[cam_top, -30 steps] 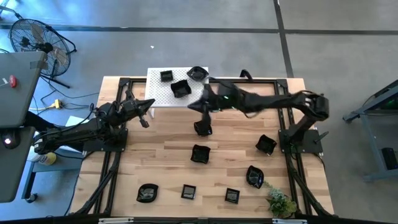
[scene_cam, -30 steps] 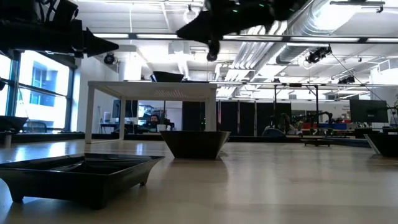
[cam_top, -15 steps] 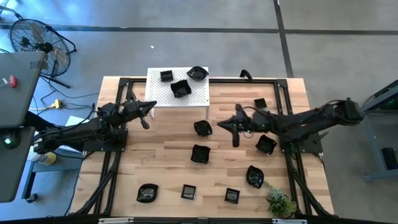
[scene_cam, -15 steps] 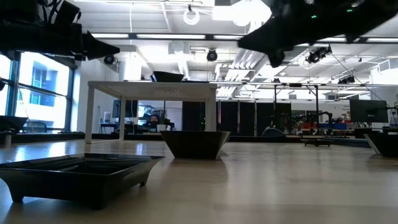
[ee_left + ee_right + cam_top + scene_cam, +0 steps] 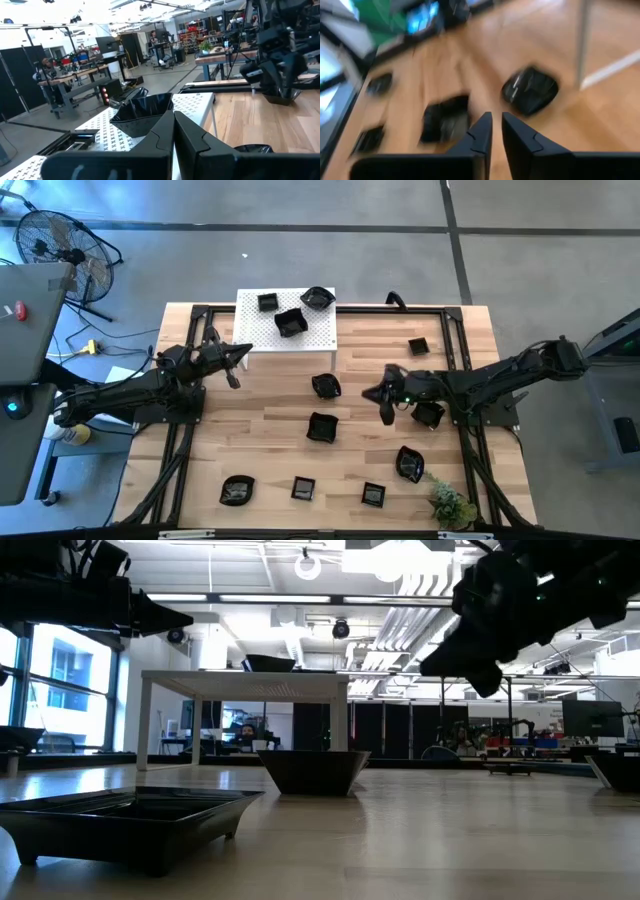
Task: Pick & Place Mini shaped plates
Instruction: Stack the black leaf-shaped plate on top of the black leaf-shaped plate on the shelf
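Several small glossy black plates lie flat on the wooden table, among them a round one, a square one and one beside my right arm. Three more rest on the white perforated platform, one of them near its middle. My right gripper hovers shut and empty above bare wood between the round plate and the plate by its arm. In its wrist view the round plate and the square plate lie ahead of the fingers. My left gripper waits shut beside the platform's left edge.
More plates lie along the near edge, and one sits near the far right. A small green plant stands at the near right corner. Black frame rails run along both table sides.
My right gripper has drawn back from above the round plate by the platform toward the table's right and near side, dropping lower. It carries nothing. The plates stay where they were.
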{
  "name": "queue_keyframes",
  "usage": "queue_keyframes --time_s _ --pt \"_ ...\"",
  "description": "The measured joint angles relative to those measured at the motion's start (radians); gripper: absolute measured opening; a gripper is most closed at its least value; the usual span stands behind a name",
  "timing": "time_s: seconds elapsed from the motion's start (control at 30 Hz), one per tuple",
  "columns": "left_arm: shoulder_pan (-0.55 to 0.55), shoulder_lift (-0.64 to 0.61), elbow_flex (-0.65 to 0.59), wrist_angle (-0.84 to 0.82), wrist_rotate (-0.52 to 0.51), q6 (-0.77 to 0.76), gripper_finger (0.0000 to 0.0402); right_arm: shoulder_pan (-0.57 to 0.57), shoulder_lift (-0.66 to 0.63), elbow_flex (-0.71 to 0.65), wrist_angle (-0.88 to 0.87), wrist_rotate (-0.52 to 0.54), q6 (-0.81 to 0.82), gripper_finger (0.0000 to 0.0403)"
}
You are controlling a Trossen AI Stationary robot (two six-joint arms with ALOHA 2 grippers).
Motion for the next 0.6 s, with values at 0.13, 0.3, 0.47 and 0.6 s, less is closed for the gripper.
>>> queue_keyframes --time_s 0.13,0.3,0.47,0.6 --pt "0.000 0.019 0.000 0.000 0.000 0.000 0.0002 0.046 0.000 0.099 -0.390 -0.129 0.075 0.0081" --pt "0.000 0.045 0.000 0.001 0.000 0.002 0.0002 0.136 0.000 0.141 -0.653 -0.268 0.080 0.0117" --pt "0.000 0.064 0.000 0.025 -0.001 0.002 0.0002 0.192 0.011 0.139 -0.674 -0.357 0.099 0.0123" --pt "0.000 0.076 0.000 0.039 -0.001 0.003 0.0002 0.214 0.065 0.140 -0.637 -0.428 0.085 0.0116"
